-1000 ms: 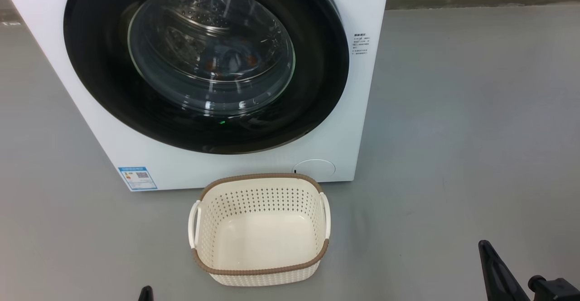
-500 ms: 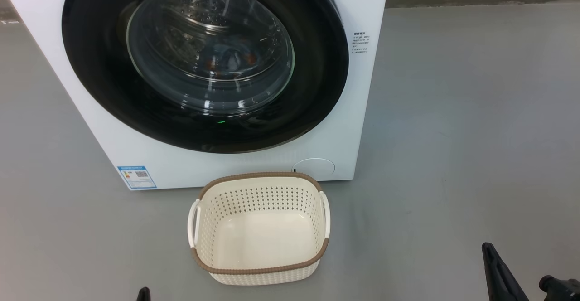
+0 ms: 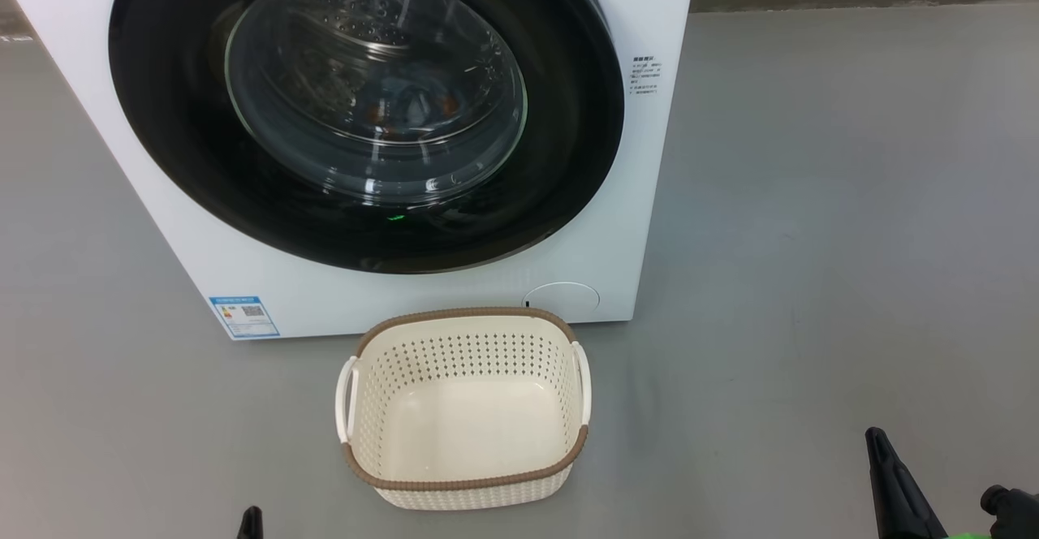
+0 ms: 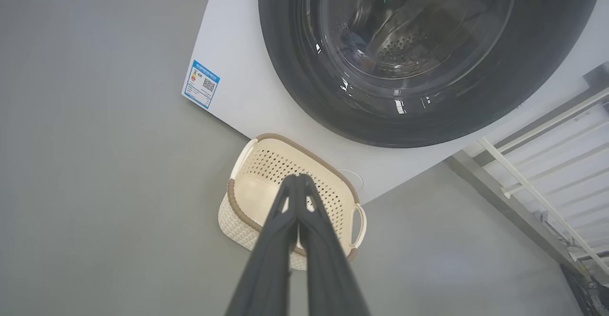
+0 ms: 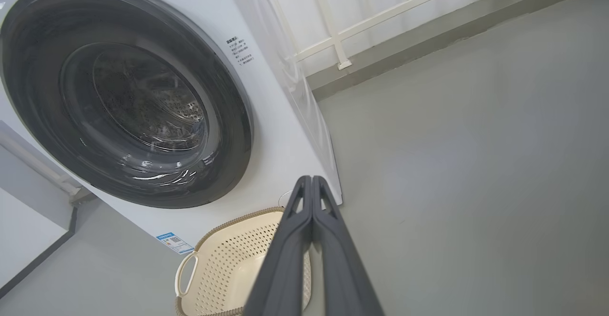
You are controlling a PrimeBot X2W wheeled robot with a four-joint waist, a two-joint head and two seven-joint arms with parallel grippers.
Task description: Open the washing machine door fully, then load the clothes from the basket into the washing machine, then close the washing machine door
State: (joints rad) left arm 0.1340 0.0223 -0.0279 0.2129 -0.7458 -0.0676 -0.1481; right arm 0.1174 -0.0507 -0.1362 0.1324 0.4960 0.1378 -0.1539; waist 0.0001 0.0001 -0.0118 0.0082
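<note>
Shut flush: washing machine door (image 3: pixel 373 92) on washing machine (image 3: pixel 325 303), w/ clothes (image 3: pixel 414 105) inside drum behind glass. On floor just in front, below door: basket (image 3: pixel 463 360), empty. Clenched tip-to-tip, nothing held: left gripper (image 4: pixel 297 179) & right gripper (image 5: pixel 311 179), both off floor, near side of basket.

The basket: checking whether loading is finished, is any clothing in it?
No, the basket shows a bare cream floor and perforated walls, with no fabric inside.
</note>
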